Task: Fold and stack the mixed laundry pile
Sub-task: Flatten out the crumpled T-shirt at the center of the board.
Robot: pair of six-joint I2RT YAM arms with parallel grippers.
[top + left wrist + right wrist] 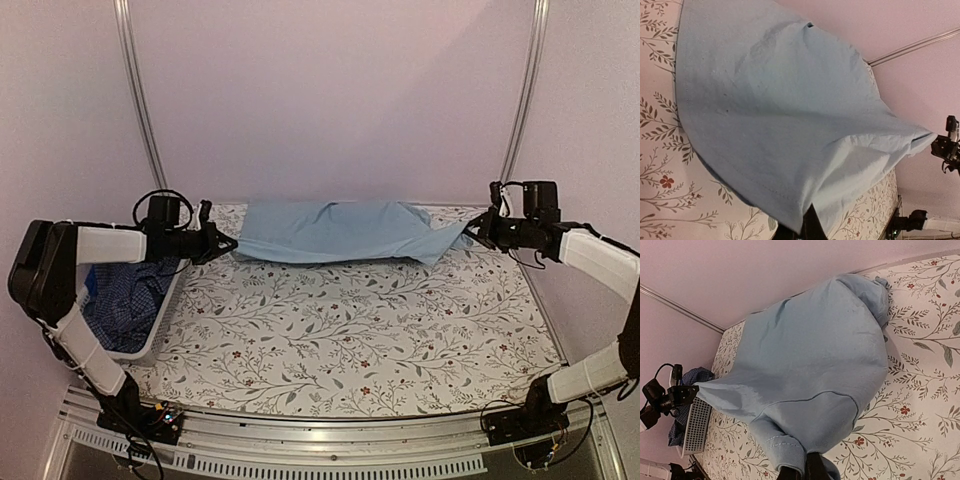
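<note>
Light-blue shirt, one: stretched sideways, low over the far part of the floral table, with one end held at each side. Grippers, two. Left gripper: jaws closed tight on the shirt's left end, above the basket's far rim. Right gripper: jaws closed tight on the shirt's right end, near the table's far right corner. White plastic basket, one: at the table's left edge, under the left arm. Dark blue checked shirt, one: heaped inside the basket; whether other garments lie beneath it cannot be told.
</note>
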